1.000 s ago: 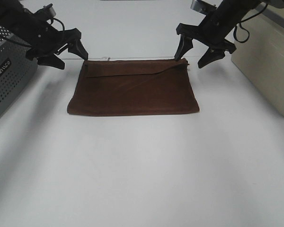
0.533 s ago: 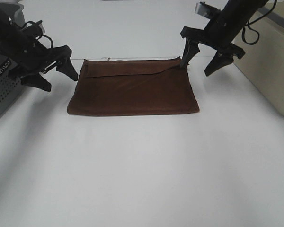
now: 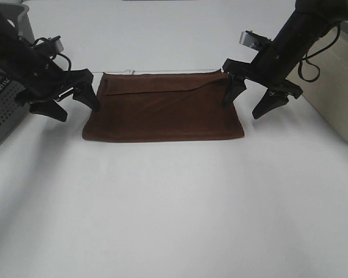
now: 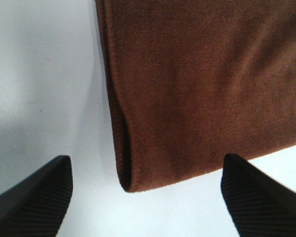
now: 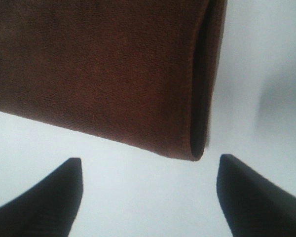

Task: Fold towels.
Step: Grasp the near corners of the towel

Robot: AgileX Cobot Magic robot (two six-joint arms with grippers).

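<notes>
The dark reddish-brown towel (image 3: 162,108) lies folded in half on the white table, its fold toward the front and its loose edges at the back. My left gripper (image 3: 76,108) is open and empty at the towel's left edge, its fingertips (image 4: 37,195) straddling that edge about midway along. My right gripper (image 3: 246,106) is open and empty at the towel's right edge, its fingertips (image 5: 256,192) straddling that edge about midway along. A small white tag (image 3: 127,72) peeks out at the back edge.
A grey perforated box (image 3: 3,107) stands at the left edge. A beige bin (image 3: 336,81) stands at the right. The white table (image 3: 174,208) stretches bare in front of the towel.
Both grippers, open and empty, have moved from the towel's back corners toward the front along its side edges. The towel has not moved.
</notes>
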